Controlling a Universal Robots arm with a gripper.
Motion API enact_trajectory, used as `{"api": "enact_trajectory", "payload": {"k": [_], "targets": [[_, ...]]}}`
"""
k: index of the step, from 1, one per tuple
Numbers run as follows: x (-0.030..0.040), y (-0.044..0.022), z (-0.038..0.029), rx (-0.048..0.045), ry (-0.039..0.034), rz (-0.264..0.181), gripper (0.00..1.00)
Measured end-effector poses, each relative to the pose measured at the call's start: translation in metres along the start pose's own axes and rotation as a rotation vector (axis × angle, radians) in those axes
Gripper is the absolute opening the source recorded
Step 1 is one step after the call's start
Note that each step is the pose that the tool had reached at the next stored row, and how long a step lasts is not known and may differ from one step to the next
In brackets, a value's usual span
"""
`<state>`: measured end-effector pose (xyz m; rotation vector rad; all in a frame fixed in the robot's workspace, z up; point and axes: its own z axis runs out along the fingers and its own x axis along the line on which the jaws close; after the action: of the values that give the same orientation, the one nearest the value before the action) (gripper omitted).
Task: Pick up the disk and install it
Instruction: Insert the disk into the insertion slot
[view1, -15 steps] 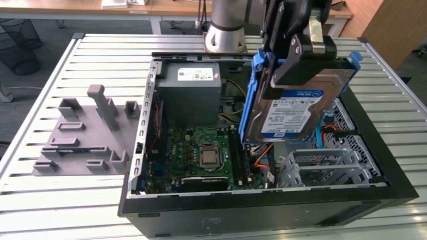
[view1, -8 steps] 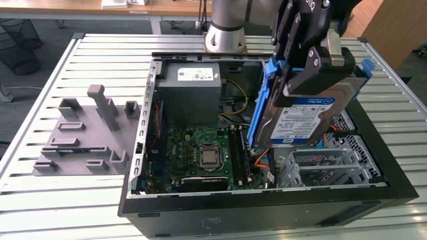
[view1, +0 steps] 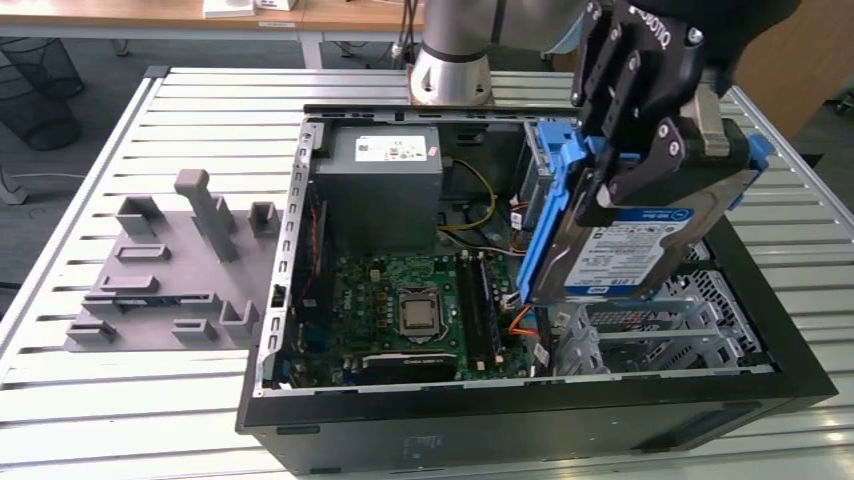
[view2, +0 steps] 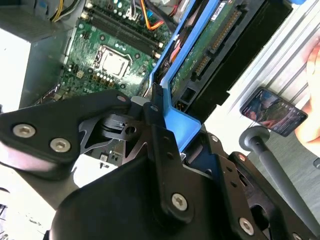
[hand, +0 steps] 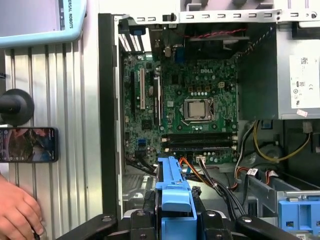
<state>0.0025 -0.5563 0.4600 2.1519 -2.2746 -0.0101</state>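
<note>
The disk (view1: 627, 250), a silver-grey drive with a white and blue label in a bright blue bracket, hangs tilted on edge above the open computer case (view1: 534, 430). It sits over the metal drive cage (view1: 654, 330) on the exterior view's right. My gripper (view1: 657, 165) is shut on the disk's upper end. In the second wrist view the fingers (view2: 150, 112) clamp the blue bracket (view2: 182, 125), and the disk's green circuit side (view2: 210, 45) shows beyond. The first wrist view shows the bracket's edge (hand: 172, 190) between my fingers, above the motherboard (hand: 190, 100).
A grey power supply box (view1: 387, 170) fills the case's far corner. Orange and yellow cables (hand: 210, 175) run beside the cage. A grey printed fixture (view1: 174, 270) lies on the slatted table at the exterior view's left. A phone (hand: 27, 145) and a person's hand (hand: 17, 210) rest beside the case.
</note>
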Motion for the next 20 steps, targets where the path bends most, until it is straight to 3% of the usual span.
{"api": "enact_trajectory", "payload": {"k": [9, 16, 20], "targets": [[-0.0012, -0.029, 0.0061, 0.0001, 0.0006, 0.0, 0.37], [-0.0013, -0.0318, 0.007, 0.0001, 0.0004, 0.0, 0.37], [-0.0017, -0.041, 0.0079, -0.0004, 0.0005, 0.0, 0.37]]}}
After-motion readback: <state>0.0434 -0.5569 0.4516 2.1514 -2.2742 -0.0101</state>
